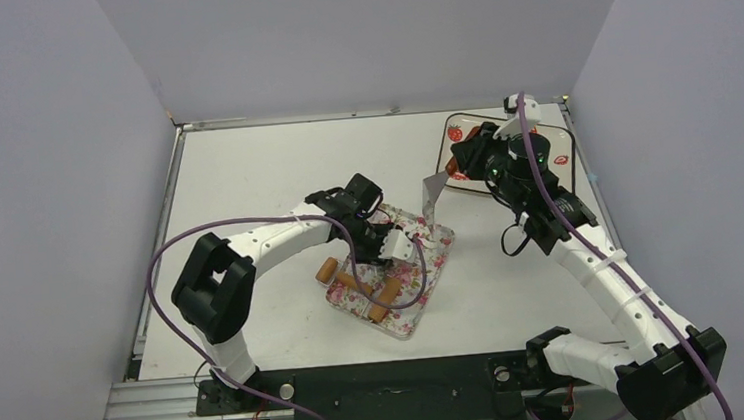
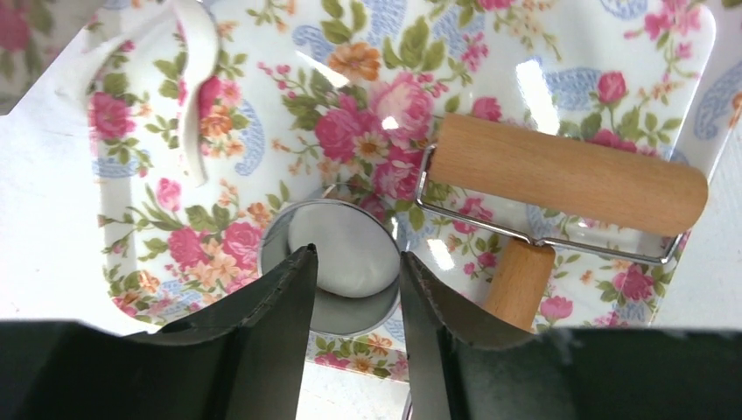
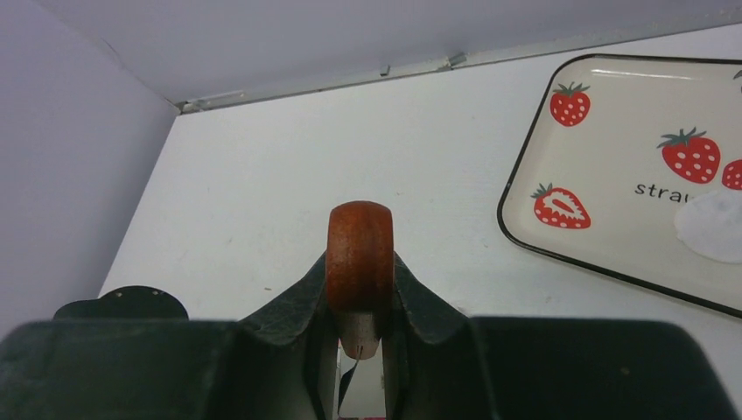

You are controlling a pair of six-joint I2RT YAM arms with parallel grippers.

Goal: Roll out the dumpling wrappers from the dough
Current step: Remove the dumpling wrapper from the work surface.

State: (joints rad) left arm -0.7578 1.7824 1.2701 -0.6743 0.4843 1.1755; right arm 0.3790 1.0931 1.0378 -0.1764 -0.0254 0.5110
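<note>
**Dough-cutting station: one round plated, one in the ring**

Dough [image 2: 343, 249]: small pale round. Lies inside metal ring [image 2: 354, 311] on floral tray [image 2: 525, 52], near the tray's middle. Looks thicker than a finished wrapper, though hard to judge from above.

Dumpling wrapper [image 3: 713, 229]: one flat white disc, partly cut off by the right wrist view's edge. Rests on strawberry tray [image 3: 612, 175], well apart from the floral tray.

White strip [image 2: 199, 79]: curved scrap near the floral tray's far corner. Probably trimmings.

Roller [image 2: 569, 175]: wooden, wire-framed. Lies idle on the floral tray just beside the ring.

Left gripper [image 1: 406, 245]: hovers directly over the ring. Fingers [image 2: 284, 306] parted, clasping nothing; ring and dough visible through the gap.

Right gripper [image 3: 359, 262]: raised between the two trays. Clenched on the red handle of spatula [image 1: 433, 200], blade hanging down toward the floral tray.

Progress, as judged: partway.
- Done: at least one wrapper rolled, cut and plated; a second round stamped out within the ring.
- Left: ring to be lifted clear, round to be freed with the spatula and carried across, scrap likely to be re-rolled.
- Total number of wrappers wanted: not determinable.
</note>
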